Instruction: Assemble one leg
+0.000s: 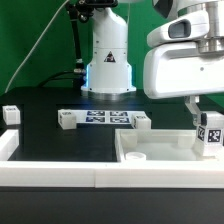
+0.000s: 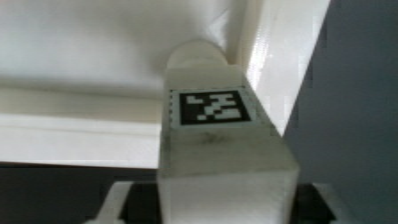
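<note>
Now | pincer (image 1: 203, 112) clamped on leg (image 1: 210, 135) | leg: short white post, upright, black-and-white square tag (image 2: 214, 107) on one face

Bright here, with soft shine on the flat black desk (image 1: 40, 135). Close up, the small white plastic post (image 2: 222, 160) looks blurry.

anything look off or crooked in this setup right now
Nothing stands out. The hand grips the short white plastic leg roughly upright over the large flat white rimmed tray; nothing looks spilled or broken.
</note>
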You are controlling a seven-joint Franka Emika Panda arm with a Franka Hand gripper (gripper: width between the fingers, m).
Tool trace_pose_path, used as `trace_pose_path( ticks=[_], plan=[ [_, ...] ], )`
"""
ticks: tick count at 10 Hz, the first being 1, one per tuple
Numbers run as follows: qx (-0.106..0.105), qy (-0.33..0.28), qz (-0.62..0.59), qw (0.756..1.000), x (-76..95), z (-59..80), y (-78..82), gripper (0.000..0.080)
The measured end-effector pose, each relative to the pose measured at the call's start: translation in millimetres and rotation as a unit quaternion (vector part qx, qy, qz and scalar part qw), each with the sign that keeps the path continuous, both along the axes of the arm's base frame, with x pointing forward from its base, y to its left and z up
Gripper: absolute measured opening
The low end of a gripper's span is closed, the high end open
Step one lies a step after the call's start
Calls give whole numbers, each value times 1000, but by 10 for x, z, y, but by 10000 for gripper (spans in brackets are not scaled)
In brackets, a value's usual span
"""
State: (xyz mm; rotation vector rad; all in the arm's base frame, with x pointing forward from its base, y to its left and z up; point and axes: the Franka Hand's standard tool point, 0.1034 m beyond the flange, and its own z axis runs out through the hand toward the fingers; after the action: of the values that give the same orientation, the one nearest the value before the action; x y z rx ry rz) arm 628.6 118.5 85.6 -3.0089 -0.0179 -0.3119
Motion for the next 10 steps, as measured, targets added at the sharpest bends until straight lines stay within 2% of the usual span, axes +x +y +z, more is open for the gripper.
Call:
trace_pose_path(
  ticks=[1, 2, 5, 6, 7, 8, 9, 10],
  plan=[
    [24, 10, -82, 996, 2, -5, -37, 295],
    [34, 17, -142, 989, 0, -7, -52, 295],
    [71, 37, -322, 943, -8, -19, -120, 295],
    [88, 43, -392, 915, -22, -25, -129, 295],
    [104, 49, -470, 875, -50, -27, -120, 298],
    [120, 62, -559, 818, -76, -29, -112, 300],
    [122, 64, -581, 802, -84, -28, -98, 300],
    [131, 72, -627, 765, -98, -28, -82, 300]
  ],
)
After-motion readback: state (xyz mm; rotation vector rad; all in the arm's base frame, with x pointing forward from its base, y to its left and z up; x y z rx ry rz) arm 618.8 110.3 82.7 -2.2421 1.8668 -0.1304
